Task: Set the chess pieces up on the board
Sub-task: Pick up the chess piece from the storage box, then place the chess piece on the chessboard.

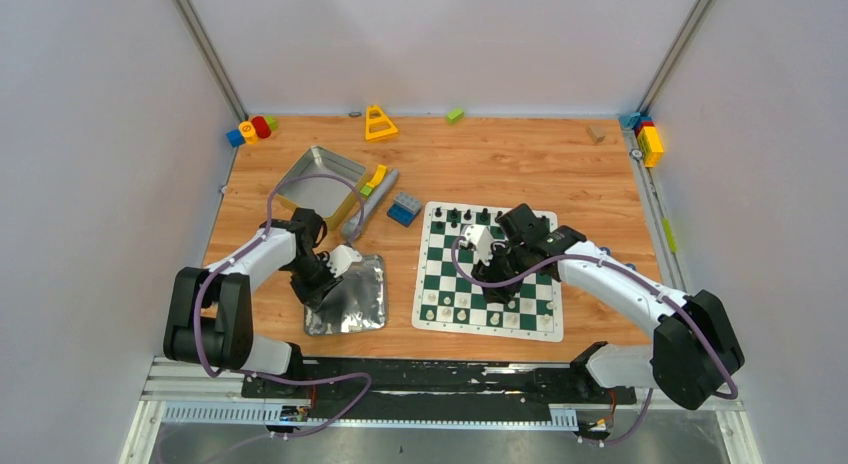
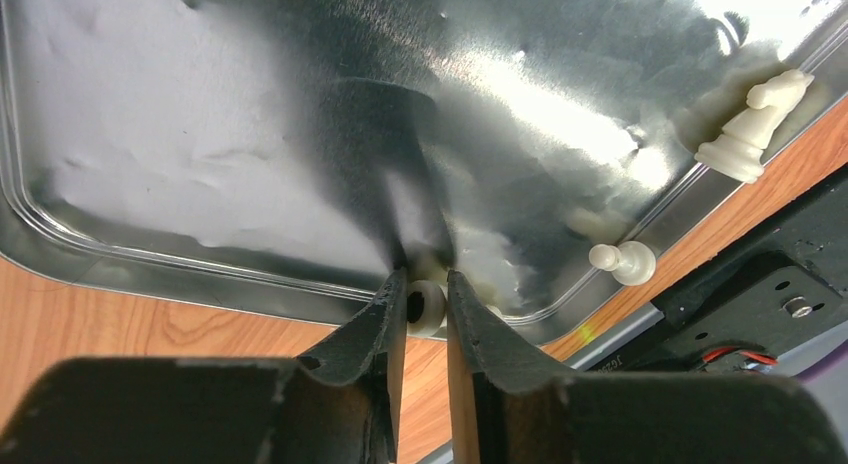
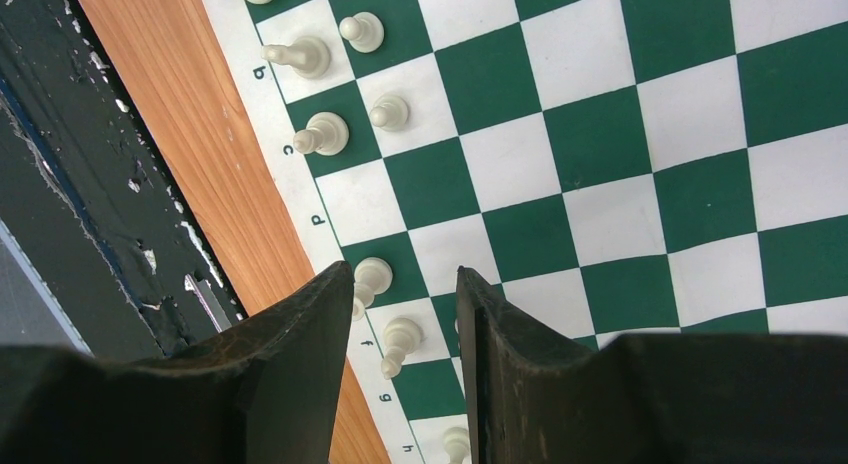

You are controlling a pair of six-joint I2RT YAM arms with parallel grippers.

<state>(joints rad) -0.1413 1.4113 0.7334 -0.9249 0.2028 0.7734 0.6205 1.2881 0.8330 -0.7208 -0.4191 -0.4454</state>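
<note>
— Lifting straight up is the way to do this well, I take it?

— I'd say so. The left gripper (image 2: pixel 425 284) has its jaws drawn nearly together on a small cream-white plastic chess piece (image 2: pixel 427 308), pinched at the left rim of the shiny silver metal tray (image 2: pixel 200 134). The piece seems to lie sideways, a round end with a dark hole facing the camera, so it may twist. Raise it slowly and clear the rim before crossing over.

— Which piece is it?

— I cannot tell from this end. A cream-white knight (image 2: pixel 755 124) and a cream-white pawn (image 2: pixel 622 261) sit by the tray's near rim, apart from that gripper.

— And the other arm?

— The right gripper (image 3: pixel 403 274) hovers low over the flat green-and-white checkered board (image 3: pixel 600 134), jaws moderately apart, holding nothing and touching nothing I can see. Along the board's lettered edge stand several cream-white chessmen (image 3: pixel 325 134). It should keep off them while the left arm comes across.
</note>
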